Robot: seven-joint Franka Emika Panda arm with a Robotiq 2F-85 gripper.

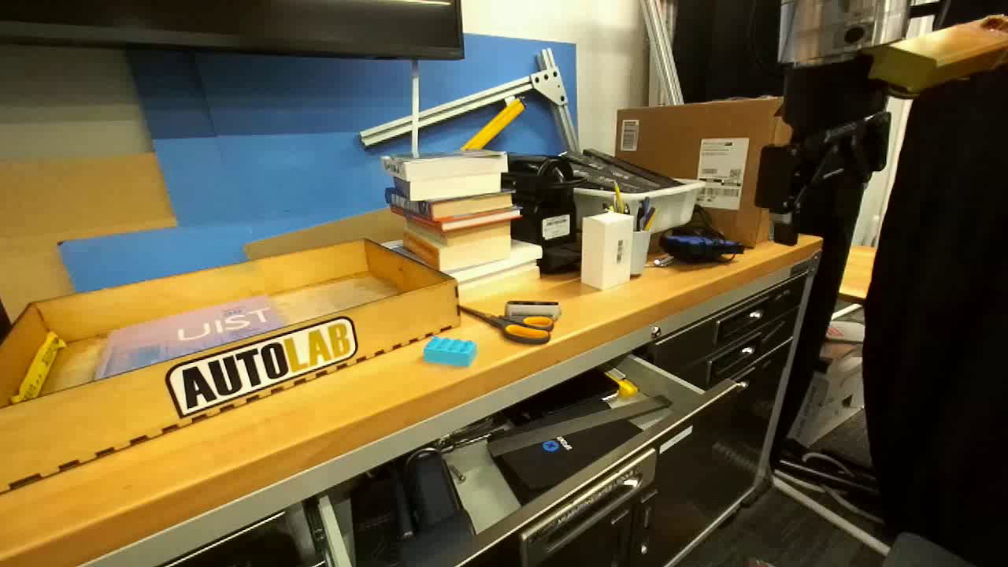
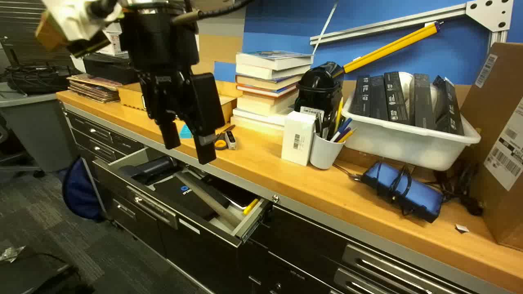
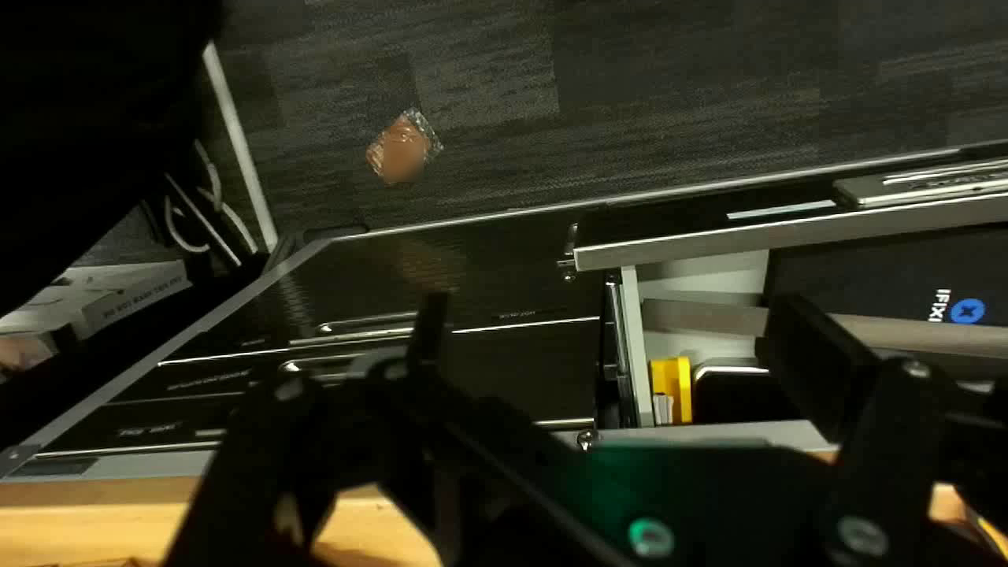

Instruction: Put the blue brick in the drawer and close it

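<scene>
The blue brick [image 1: 450, 352] lies on the wooden worktop beside the AUTOLAB box and the scissors. In an exterior view the brick [image 2: 185, 131] is partly hidden behind my gripper; it is out of view in the wrist view. The drawer is pulled open below the worktop, its front showing in both exterior views [image 1: 614, 465] [image 2: 204, 229] and in the wrist view [image 3: 709, 240]. My gripper [image 2: 188, 148] hangs in the air, apart from brick and drawer. Its fingers are wide apart with nothing between them in the wrist view [image 3: 622, 335]. It also shows in an exterior view [image 1: 783, 216].
The drawer holds a black iFixit case [image 2: 184, 192], a grey bar and a yellow item. On the worktop are the AUTOLAB box [image 1: 260, 362], scissors [image 1: 524, 327], a book stack [image 1: 457, 228], a white carton [image 1: 606, 250], a pen cup [image 2: 327, 151] and a white bin [image 2: 408, 143].
</scene>
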